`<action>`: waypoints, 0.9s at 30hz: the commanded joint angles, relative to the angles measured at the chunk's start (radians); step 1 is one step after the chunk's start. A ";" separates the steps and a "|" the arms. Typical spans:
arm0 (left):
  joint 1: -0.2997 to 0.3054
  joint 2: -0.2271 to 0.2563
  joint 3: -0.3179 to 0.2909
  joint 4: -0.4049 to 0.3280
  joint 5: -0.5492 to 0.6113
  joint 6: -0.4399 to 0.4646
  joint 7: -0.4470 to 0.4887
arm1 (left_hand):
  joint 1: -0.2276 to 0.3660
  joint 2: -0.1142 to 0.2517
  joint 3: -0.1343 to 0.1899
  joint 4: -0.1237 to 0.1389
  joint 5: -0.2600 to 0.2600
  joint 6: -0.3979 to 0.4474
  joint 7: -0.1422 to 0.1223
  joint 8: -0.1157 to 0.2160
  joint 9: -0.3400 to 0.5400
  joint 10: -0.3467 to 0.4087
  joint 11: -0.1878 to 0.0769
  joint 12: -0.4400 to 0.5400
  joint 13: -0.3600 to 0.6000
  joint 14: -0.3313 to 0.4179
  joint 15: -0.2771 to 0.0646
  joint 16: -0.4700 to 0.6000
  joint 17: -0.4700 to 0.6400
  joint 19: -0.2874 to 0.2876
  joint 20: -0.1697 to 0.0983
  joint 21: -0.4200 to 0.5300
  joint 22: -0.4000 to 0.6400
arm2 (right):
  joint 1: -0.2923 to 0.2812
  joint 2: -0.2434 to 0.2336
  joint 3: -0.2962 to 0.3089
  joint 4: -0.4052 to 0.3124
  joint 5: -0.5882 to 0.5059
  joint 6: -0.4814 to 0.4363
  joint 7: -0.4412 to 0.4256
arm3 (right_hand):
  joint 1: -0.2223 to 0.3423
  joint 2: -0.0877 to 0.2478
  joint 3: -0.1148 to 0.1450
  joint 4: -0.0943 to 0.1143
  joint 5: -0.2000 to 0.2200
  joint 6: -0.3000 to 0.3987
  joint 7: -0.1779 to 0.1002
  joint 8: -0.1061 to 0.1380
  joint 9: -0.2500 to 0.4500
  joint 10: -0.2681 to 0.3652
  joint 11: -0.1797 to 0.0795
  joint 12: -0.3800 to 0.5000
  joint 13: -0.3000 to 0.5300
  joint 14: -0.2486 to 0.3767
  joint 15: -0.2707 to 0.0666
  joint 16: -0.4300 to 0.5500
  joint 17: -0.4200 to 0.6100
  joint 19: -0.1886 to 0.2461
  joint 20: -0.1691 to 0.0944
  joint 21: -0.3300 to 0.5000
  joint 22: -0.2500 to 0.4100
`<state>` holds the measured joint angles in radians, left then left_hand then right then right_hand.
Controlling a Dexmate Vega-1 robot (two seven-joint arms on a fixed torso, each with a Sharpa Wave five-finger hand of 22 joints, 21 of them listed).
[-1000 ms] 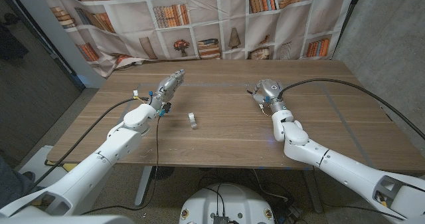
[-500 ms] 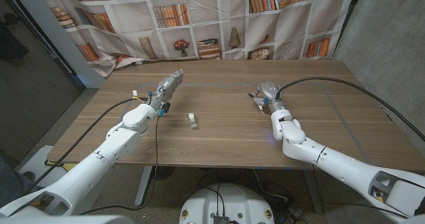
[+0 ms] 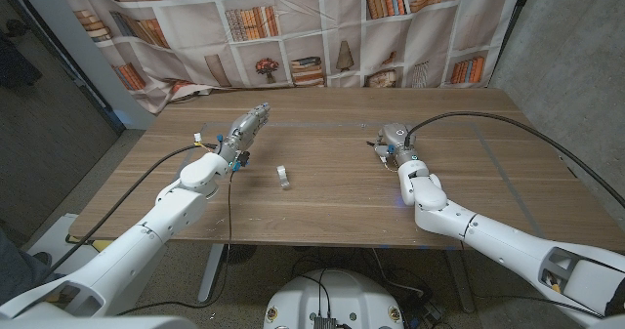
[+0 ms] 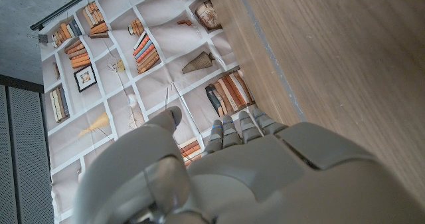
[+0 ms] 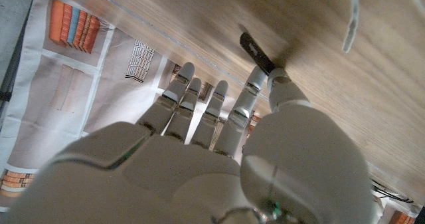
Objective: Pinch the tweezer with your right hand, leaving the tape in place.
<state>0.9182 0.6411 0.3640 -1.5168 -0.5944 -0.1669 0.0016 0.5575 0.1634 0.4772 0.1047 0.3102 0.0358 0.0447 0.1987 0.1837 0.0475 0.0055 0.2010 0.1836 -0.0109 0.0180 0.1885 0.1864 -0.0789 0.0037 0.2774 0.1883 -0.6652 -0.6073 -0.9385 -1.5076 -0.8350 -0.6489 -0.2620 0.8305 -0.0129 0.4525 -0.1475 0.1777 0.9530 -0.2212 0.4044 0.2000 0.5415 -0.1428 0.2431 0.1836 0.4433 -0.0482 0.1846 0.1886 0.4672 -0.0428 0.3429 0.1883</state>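
Here the left hand [image 3: 246,126] waits with its fingers straight and apart, holding nothing, beyond and slightly left of the small white tape piece [image 3: 283,178], probably kept clear of the job. The tape lies alone on the wooden table [image 3: 322,197]. Right of the tape, the right hand [image 3: 393,139] holds the dark tweezer [image 5: 256,52], thumb and forefinger at its end.

Matt wood-grain table [image 3: 332,187], glossy grey plastic right hand [image 5: 219,151], dark smooth tweezer [image 5: 255,51].
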 commanded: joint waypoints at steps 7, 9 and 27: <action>0.001 -0.001 0.000 0.001 0.001 -0.002 0.004 | 0.005 -0.004 0.012 0.001 -0.004 0.006 -0.005 -0.003 0.004 -0.002 -0.003 0.000 0.006 -0.003 0.002 -0.002 0.000 -0.003 0.010 -0.004 0.003 | 0.000 -0.002 -0.002 -0.020 0.003 -0.023 0.023 | -0.018 -0.009 -0.005 0.008 -0.002 -0.030 0.000 -0.017 0.002 -0.002 0.008 -0.011 0.002 -0.004 -0.016 -0.001 0.001 -0.010 -0.026 -0.009 0.005; 0.001 -0.002 0.000 0.001 -0.001 -0.002 0.003 | 0.005 -0.005 0.012 0.001 -0.004 0.006 -0.006 -0.003 0.004 -0.001 -0.001 0.001 0.006 -0.002 0.003 -0.002 0.000 -0.003 0.010 -0.004 0.003 | -0.006 -0.005 0.005 -0.035 0.009 -0.025 0.022 | -0.020 -0.012 -0.006 0.008 -0.001 -0.036 0.000 -0.021 0.002 -0.004 0.009 -0.012 0.002 -0.006 -0.016 -0.002 0.001 -0.012 -0.025 -0.010 0.005; -0.005 -0.009 0.003 0.010 -0.004 -0.004 -0.001 | 0.001 -0.005 0.019 -0.001 -0.006 0.017 -0.006 0.001 0.004 0.006 -0.001 0.003 0.006 0.005 0.004 0.001 0.000 0.005 0.010 -0.002 0.003 | -0.054 -0.037 0.064 -0.157 0.023 -0.050 0.003 | -0.060 -0.028 -0.019 0.015 0.003 -0.193 0.002 -0.098 0.009 -0.059 0.025 -0.035 0.006 -0.037 0.008 -0.002 0.005 -0.042 -0.004 -0.028 0.005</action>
<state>0.9158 0.6347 0.3649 -1.5103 -0.5965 -0.1707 0.0031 0.5656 0.1555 0.4879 0.1017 0.3102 0.0412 0.0392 0.1986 0.1837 0.0475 0.0055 0.2010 0.1836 -0.0110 0.0179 0.1885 0.1864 -0.0733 0.0093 0.2734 0.1883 -0.6820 -0.6257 -0.9220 -1.5882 -0.8338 -0.6899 -0.2386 0.7873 -0.0405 0.4413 -0.1364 0.1778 0.7844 -0.2208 0.3168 0.2026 0.4930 -0.1198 0.2106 0.1849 0.4109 -0.0446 0.1847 0.1884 0.4309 -0.0427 0.3213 0.1882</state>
